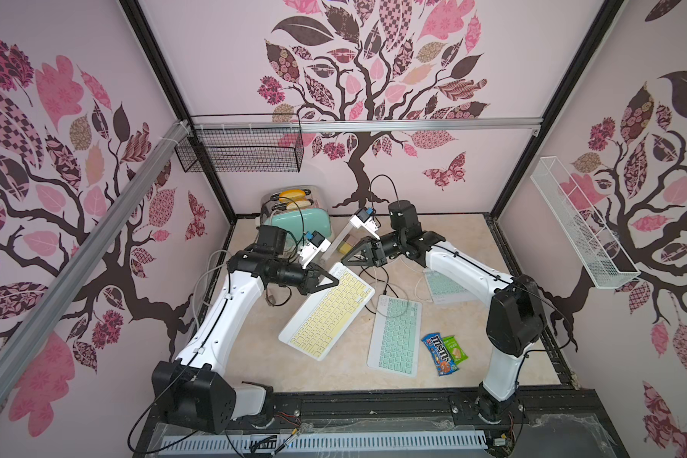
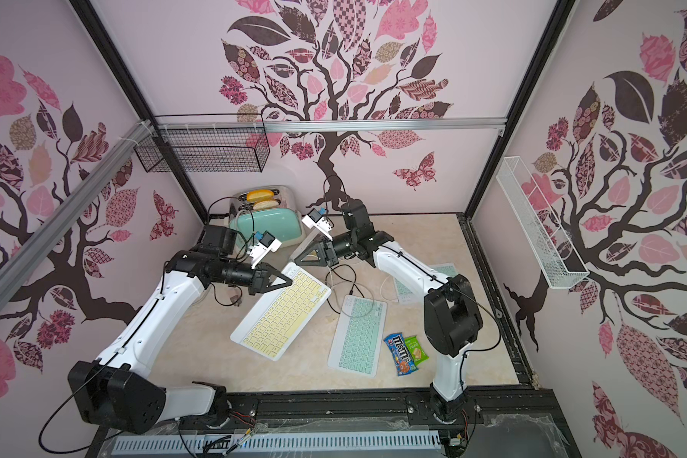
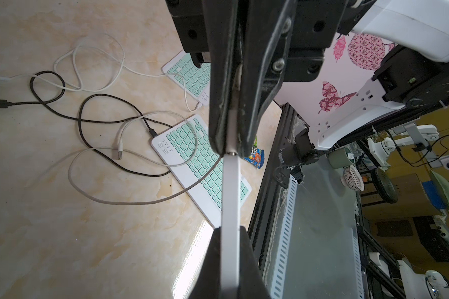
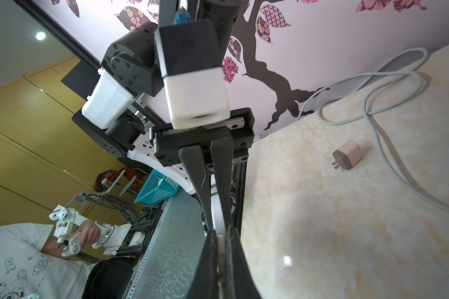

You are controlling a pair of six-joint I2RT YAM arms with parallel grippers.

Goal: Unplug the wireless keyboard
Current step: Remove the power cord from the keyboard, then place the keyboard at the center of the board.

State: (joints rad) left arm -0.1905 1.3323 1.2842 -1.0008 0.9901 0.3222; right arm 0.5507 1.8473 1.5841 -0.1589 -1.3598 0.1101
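With the left end effector (image 1: 336, 281) pinching the far corner of the yellow keyboard (image 1: 328, 313) at mid-table (image 1: 472, 337) and the right end effector (image 1: 343, 262) clamped on its white plug (image 3: 233, 124), I'd pull straight outward, never sideways.

On my worktop (image 1: 465, 230) the toaster (image 1: 298, 224) stands back left; the slanted keyboard (image 1: 328, 313) lies before it, its far end in my left hand (image 1: 336, 281), its plug (image 3: 231, 139) in my right hand (image 1: 344, 261) just behind; a second keyboard (image 1: 395, 337) lies just right, snack packets (image 1: 445, 353) right of that; a third keyboard (image 1: 442, 287) sits further back, partly under my right arm (image 1: 465, 269).
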